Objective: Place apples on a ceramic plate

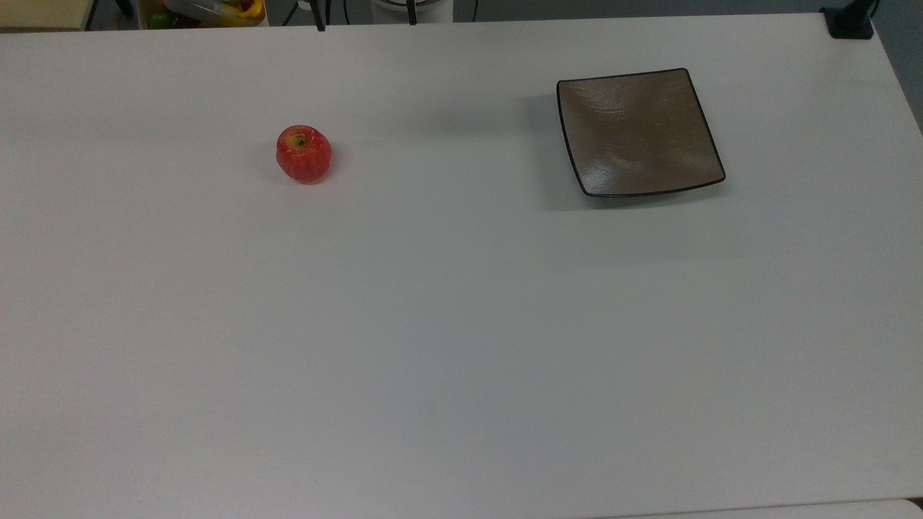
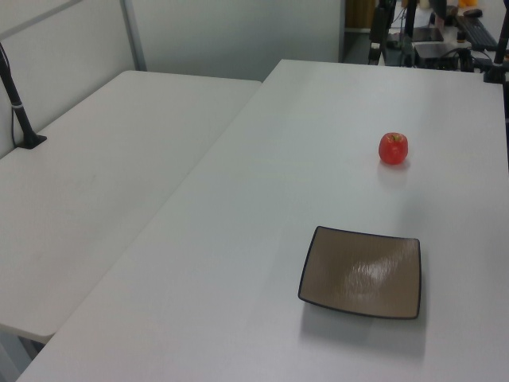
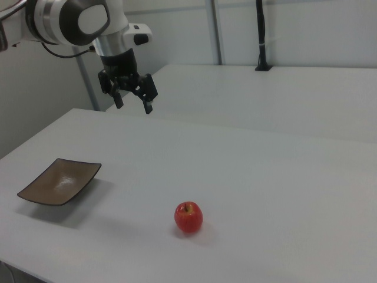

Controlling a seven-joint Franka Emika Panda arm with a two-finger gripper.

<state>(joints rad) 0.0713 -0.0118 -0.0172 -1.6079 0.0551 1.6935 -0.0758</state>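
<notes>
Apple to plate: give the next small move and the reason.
Probably carry the gripper toward and down over the apple. Its fingers are open and empty, high above the table, while the apple sits alone on the table, well apart from the ceramic plate, which holds nothing.

A small red apple [image 1: 303, 153] sat upright on the white table [image 1: 433, 324], stem dimple up, well apart from the empty square brown-grey plate [image 1: 638, 133] with its thin black rim.
</notes>
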